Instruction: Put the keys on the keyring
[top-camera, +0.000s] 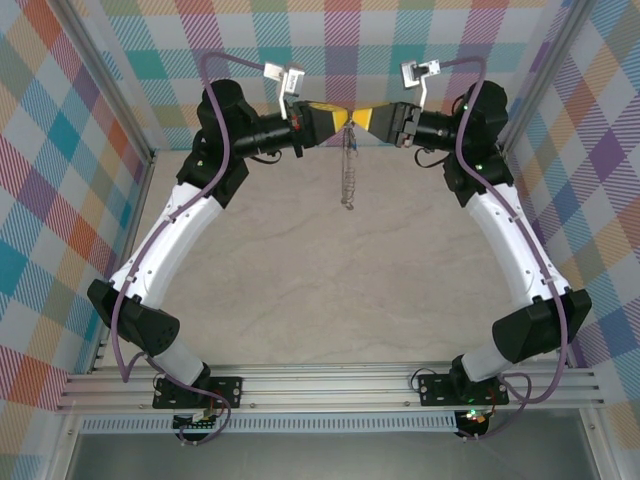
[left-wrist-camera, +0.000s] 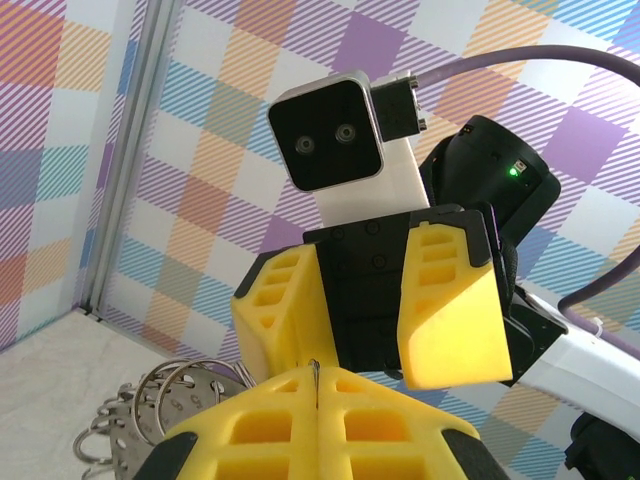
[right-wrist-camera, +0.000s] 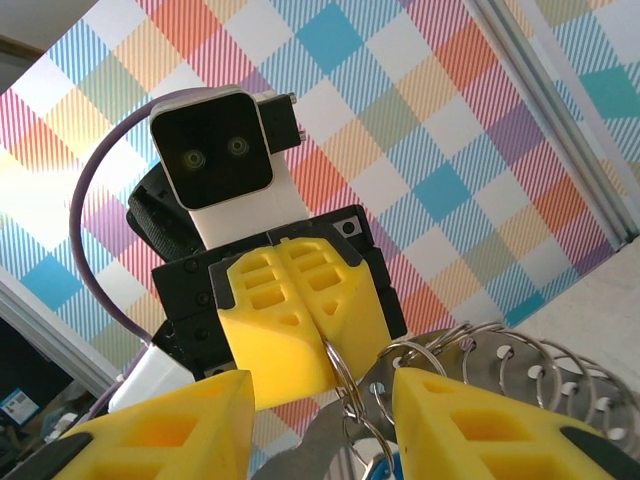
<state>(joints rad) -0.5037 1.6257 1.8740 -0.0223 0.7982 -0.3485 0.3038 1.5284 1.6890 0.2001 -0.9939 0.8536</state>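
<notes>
Left gripper (top-camera: 342, 118) tight on keyring (top-camera: 348, 170); right gripper (top-camera: 359, 120) half-wide, astride it.

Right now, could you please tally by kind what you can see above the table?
Arms: 2, left arm and right arm
End effectors: 2, left end effector and right end effector
Keyring: 1
Key: 1, just a blue sliver
Total: 6

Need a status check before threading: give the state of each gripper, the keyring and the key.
left gripper: shut on the keyring's wire.
right gripper: open, straddling the keyring's small loops.
keyring: held up in the air, hanging straight down.
key: a blue bit low inside the right gripper; whether threaded, cannot tell.
</notes>
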